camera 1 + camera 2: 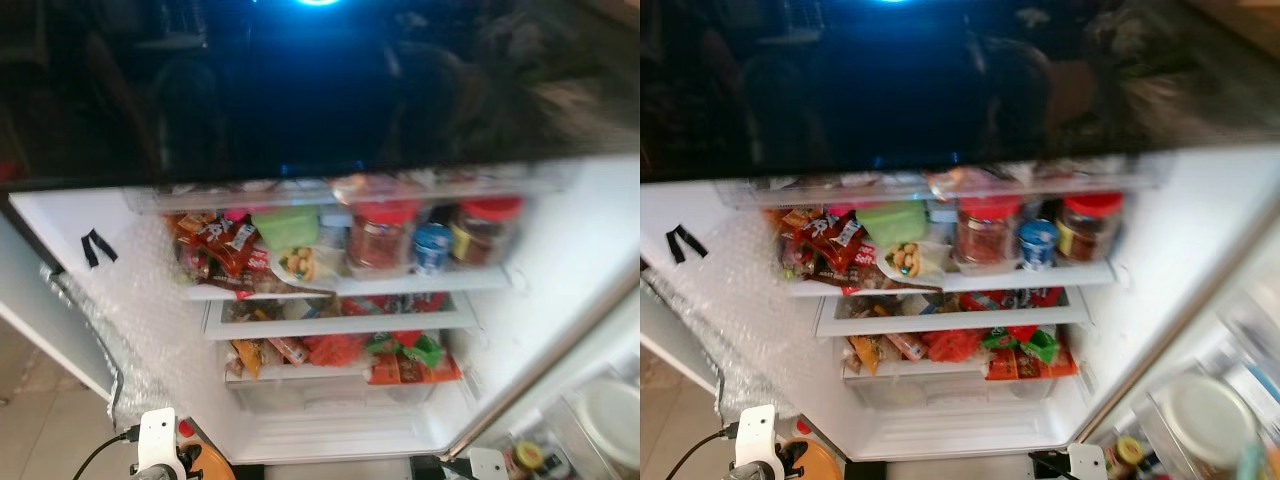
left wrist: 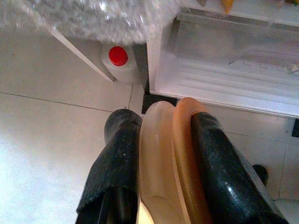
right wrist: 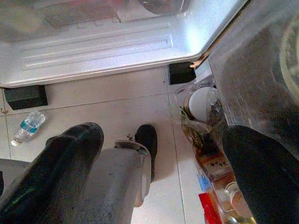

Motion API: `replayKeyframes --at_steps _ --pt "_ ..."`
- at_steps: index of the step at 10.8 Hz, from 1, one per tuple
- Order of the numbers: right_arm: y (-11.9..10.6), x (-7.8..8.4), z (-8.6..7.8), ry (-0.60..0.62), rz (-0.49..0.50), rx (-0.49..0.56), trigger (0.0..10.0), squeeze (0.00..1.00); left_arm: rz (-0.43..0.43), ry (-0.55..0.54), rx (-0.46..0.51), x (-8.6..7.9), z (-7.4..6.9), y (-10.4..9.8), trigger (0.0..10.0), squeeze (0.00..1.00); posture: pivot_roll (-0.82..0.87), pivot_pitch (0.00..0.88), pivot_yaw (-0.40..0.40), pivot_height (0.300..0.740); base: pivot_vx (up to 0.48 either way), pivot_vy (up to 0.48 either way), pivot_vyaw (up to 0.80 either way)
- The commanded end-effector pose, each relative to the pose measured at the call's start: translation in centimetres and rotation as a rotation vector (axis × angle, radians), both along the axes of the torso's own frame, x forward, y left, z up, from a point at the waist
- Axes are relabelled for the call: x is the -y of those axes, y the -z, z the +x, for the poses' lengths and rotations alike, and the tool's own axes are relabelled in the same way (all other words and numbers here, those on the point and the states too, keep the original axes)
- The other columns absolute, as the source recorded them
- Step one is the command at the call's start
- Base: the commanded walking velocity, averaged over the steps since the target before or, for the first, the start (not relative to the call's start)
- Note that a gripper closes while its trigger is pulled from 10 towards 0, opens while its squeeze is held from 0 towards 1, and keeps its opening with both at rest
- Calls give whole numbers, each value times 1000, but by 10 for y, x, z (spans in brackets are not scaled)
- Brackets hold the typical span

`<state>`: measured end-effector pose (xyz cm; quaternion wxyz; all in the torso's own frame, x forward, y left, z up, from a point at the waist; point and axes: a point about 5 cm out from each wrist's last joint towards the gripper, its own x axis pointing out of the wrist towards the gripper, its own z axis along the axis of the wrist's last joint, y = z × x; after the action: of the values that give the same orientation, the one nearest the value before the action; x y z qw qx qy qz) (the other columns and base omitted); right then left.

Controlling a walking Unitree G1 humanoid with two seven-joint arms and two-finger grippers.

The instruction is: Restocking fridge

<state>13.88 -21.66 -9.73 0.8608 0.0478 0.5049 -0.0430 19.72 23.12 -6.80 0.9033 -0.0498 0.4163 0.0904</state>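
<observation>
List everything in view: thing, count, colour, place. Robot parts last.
fridge: one, white inside, open, ahead
red-lidded jars: two, top shelf, right
blue-lidded tub: one, between the jars
green box: one, top shelf
snack packets: several, red and orange, top shelf left
packets: several, red, orange, green, lower shelves
red-capped jug: one, on floor by fridge
water bottle: one, clear, lying on floor
orange object: one, in left gripper
left gripper: shut on it
right gripper: open, low over the floor

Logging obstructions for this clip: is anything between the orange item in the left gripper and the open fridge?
Nothing visible blocks it. The left gripper is shut on the orange item, low before the open fridge, whose bottom compartment looks free.
</observation>
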Motion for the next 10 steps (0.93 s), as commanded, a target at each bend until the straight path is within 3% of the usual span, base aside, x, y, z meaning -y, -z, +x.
replayKeyframes --at_steps 1,3,6,10 --pt "-4 5 7 13 -11 24 10000 0 10 -1 -8 -5 -2 0 10000 0 -75 0 33 740 304 0 0" --pt "-3 4 7 13 -10 24 10000 0 2 2 -6 -5 -1 0 10000 0 -74 0 34 740 294 0 0" --pt "-4 5 7 -6 -11 18 10000 0 -92 46 27 2 1 -1 10000 0 -30 0 18 740 0 0 0" --pt "-4 5 7 -15 -8 23 10000 0 -122 38 41 4 0 -1 10000 0 -24 0 14 740 0 0 0"
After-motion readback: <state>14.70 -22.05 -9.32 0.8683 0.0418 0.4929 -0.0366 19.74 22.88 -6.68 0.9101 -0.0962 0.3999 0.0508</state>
